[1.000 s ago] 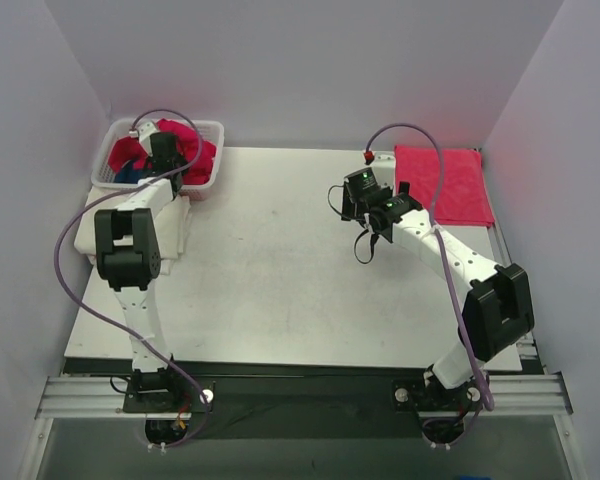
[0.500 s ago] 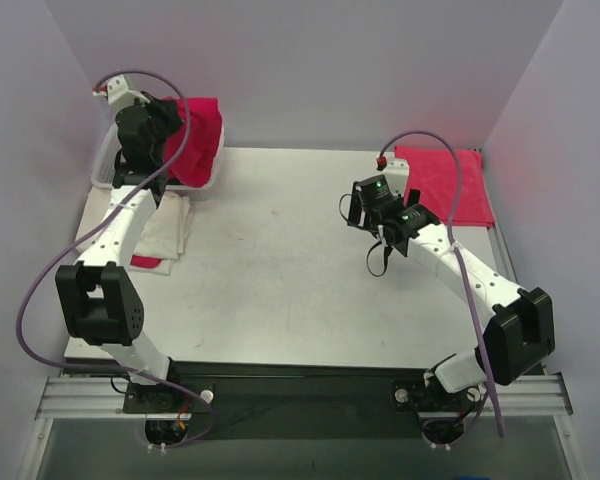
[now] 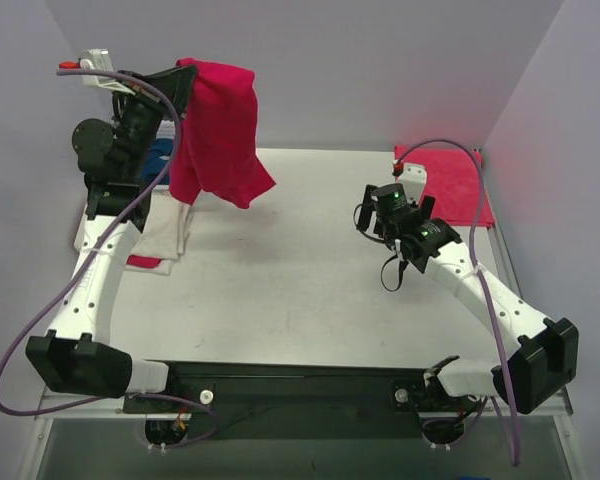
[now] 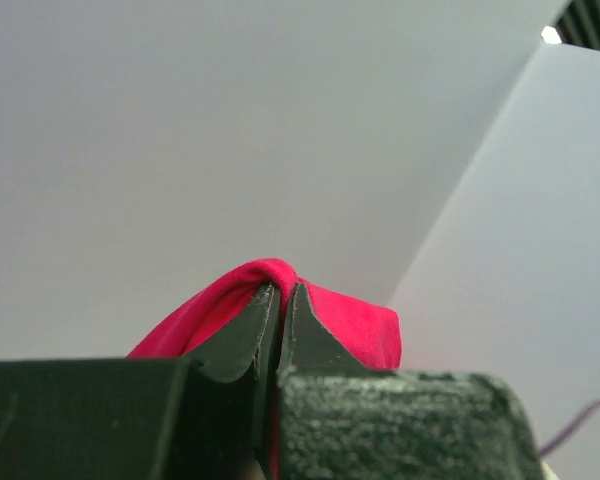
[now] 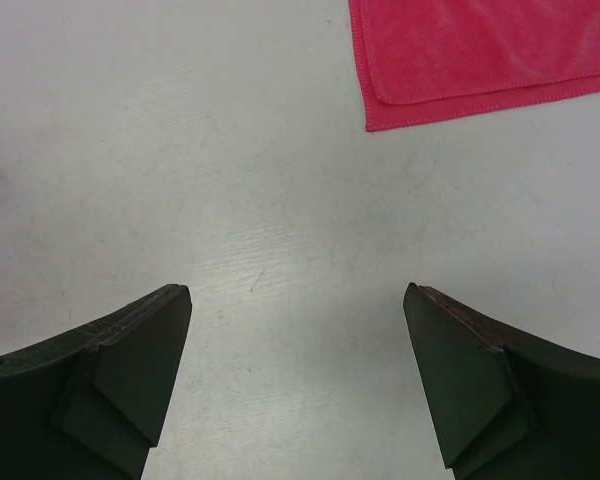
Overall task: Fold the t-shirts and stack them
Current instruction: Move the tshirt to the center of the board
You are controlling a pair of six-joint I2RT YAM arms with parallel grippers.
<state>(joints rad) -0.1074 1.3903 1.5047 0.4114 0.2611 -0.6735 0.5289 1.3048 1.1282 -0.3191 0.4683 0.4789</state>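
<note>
My left gripper [image 3: 183, 77] is raised high at the back left and is shut on the large crimson red t-shirt [image 3: 220, 130], which hangs down from it above the table. In the left wrist view the jaws [image 4: 280, 290] are pressed together on a fold of the red fabric [image 4: 355, 322]. A bit of the dark blue t-shirt [image 3: 160, 158] shows behind the left arm. The cream-white t-shirt [image 3: 165, 228] lies flat on the table's left side. My right gripper [image 3: 392, 203] is open and empty over bare table [image 5: 290, 260].
A folded pinkish-red cloth [image 3: 442, 185] lies flat at the back right corner; its near edge shows in the right wrist view [image 5: 480, 50]. The white basket is mostly hidden behind the left arm and the hanging shirt. Walls stand close on three sides.
My left arm has risen from the basket and lifted the red t-shirt high, so it now hangs over the table. The right arm has drifted a little right and nearer, still open.
</note>
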